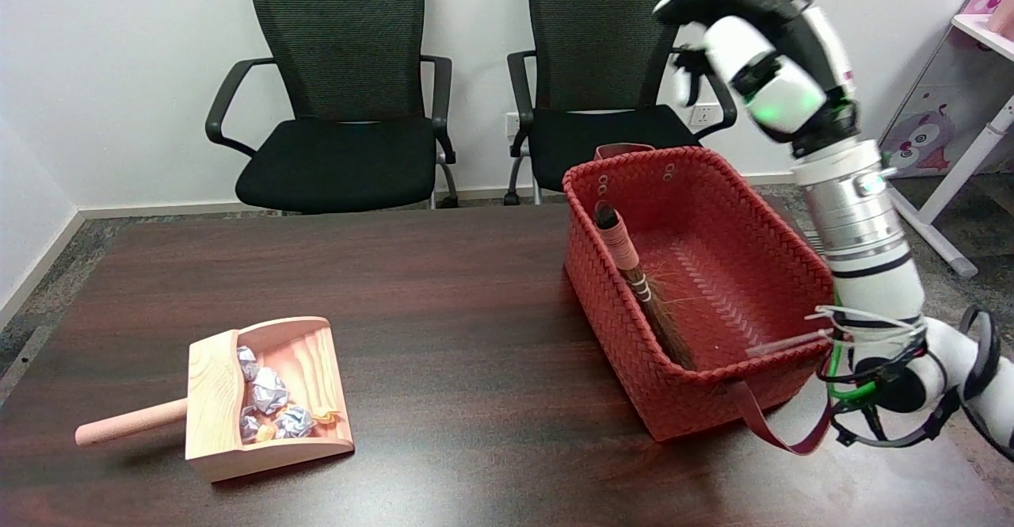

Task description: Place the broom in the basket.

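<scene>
Dark wood bench (pixel 444 289): we see broom (pixel 646 293) leaning inside red basket (pixel 697 408), looks placed; right hand (pixel 749 43) lifted clear, fingers curled, grasping nothing.

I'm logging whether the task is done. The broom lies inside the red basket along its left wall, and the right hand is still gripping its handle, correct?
Not quite. The broom does lie inside the red basket along its left wall, but the right hand is not gripping it: the head view shows the hand raised in the air above the basket's far side, holding nothing.
</scene>
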